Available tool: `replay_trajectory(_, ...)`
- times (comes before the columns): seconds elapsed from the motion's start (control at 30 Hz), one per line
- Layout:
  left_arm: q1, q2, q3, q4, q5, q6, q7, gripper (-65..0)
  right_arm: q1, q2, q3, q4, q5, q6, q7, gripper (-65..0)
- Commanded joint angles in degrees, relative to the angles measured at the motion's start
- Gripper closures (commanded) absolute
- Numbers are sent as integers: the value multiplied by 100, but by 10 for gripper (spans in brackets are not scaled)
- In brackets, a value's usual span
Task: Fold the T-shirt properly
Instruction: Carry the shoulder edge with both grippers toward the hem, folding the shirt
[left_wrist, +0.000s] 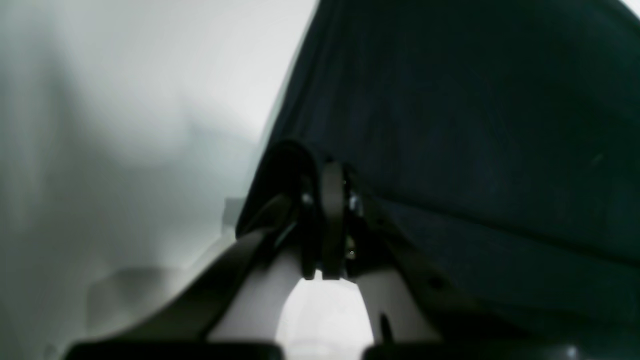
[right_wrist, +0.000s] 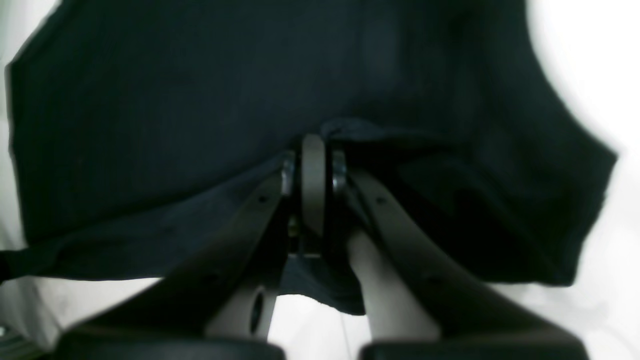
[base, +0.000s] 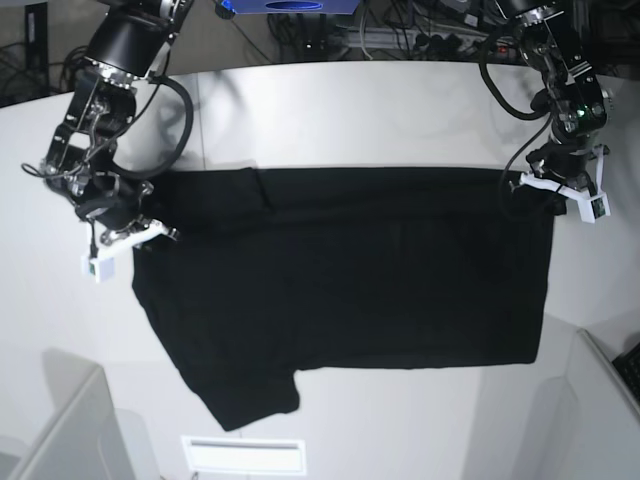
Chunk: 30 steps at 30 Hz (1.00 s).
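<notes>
The T-shirt (base: 350, 270) lies spread on the white table (base: 350, 110), plain black side up, with one sleeve (base: 245, 400) sticking out toward the front. My right gripper (base: 135, 232) is at the shirt's left edge in the base view, and in the right wrist view this gripper (right_wrist: 313, 170) is shut with black cloth (right_wrist: 175, 100) bunched around its fingers. My left gripper (base: 548, 192) sits at the shirt's far right corner. In the left wrist view it (left_wrist: 327, 210) is shut on the edge of the dark fabric (left_wrist: 475, 125).
Cables and equipment (base: 400, 25) run along the table's back edge. Grey partitions stand at the front left (base: 60, 430) and front right (base: 590, 410). A white slotted plate (base: 243, 455) sits at the front edge below the sleeve.
</notes>
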Motion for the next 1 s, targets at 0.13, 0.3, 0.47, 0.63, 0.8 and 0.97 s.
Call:
replay_trajectory(0.13,-130,-82,-13,-62,-7,12,-124,0,220,28,-466,88,-94,27,277,0)
replay_trajectory(0.3,-288,-91,-13,-246,2,12,-124,0,378,28,-730,-396,-103,27,541,0)
replay_trajectory(0.47,-446,-73,-13,-273,354,12,-124,0,466,28,-730,-668,-103,27,796,0)
replay_trajectory(0.63,-710,-73,-13,-492,670,12,-124,0,598,55,-739,-835,-103,27,927,0)
replay_trajectory(0.8,-798,-64,-31,-536,688,12,-124,0,703,63,-739,-1081,-103,27,945,0)
replay_trajectory(0.97,-798,-73,-40,-536,688,12,-133,0,782,55,-739,-1161,-103,27,954,0)
